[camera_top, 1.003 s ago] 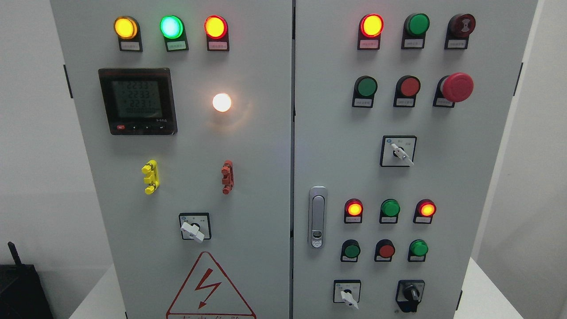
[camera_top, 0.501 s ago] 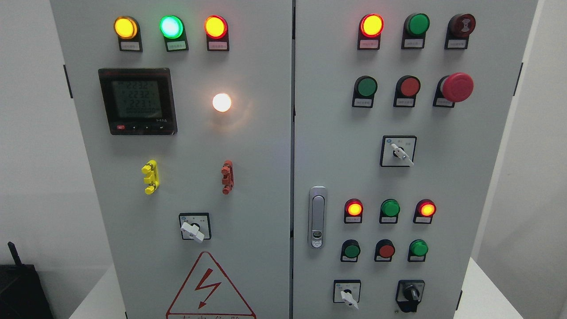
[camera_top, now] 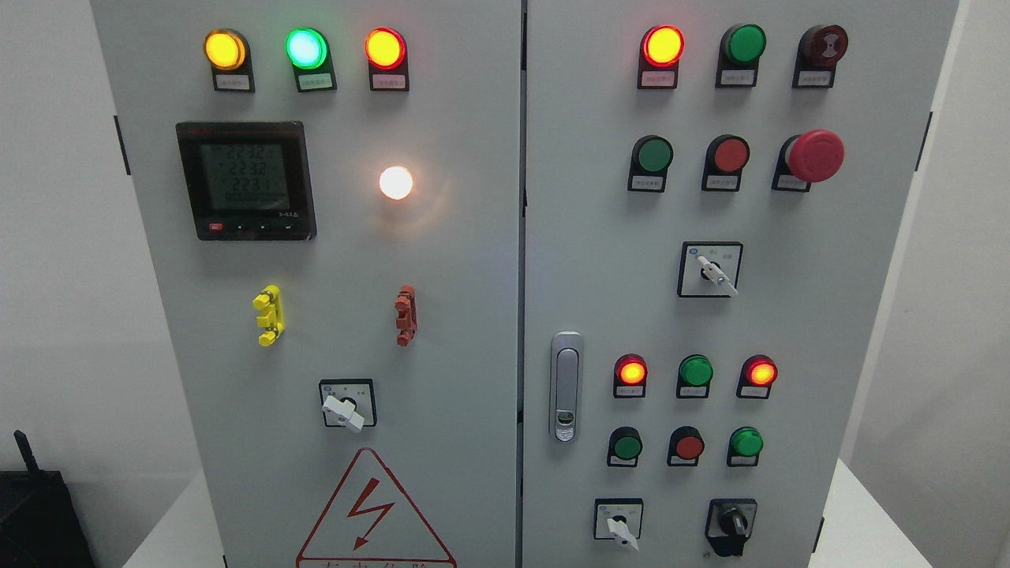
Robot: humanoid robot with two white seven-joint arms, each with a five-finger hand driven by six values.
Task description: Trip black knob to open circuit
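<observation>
Neither arm nor hand shows anywhere in the frame, so how their fingers stand cannot be told.

The grey cabinet [camera_top: 473, 260] fills most of the frame, its two doors meeting at a vertical seam just right of centre. Pale wall shows down both sides, wider at the left, and a white surface [camera_top: 868, 521] runs under the cabinet at the lower corners. A dark box [camera_top: 39, 517] sits at the lower left edge.

On the left door, a meter [camera_top: 246, 180] sits upper left, with a red warning triangle [camera_top: 371, 513] at the bottom. A door handle [camera_top: 565, 386] stands upright beside the seam on the right door.

The black knob [camera_top: 731, 523] is at the lower right of the right door, near the bottom edge, with a white switch [camera_top: 619, 525] to its left and bare panel to its right.
</observation>
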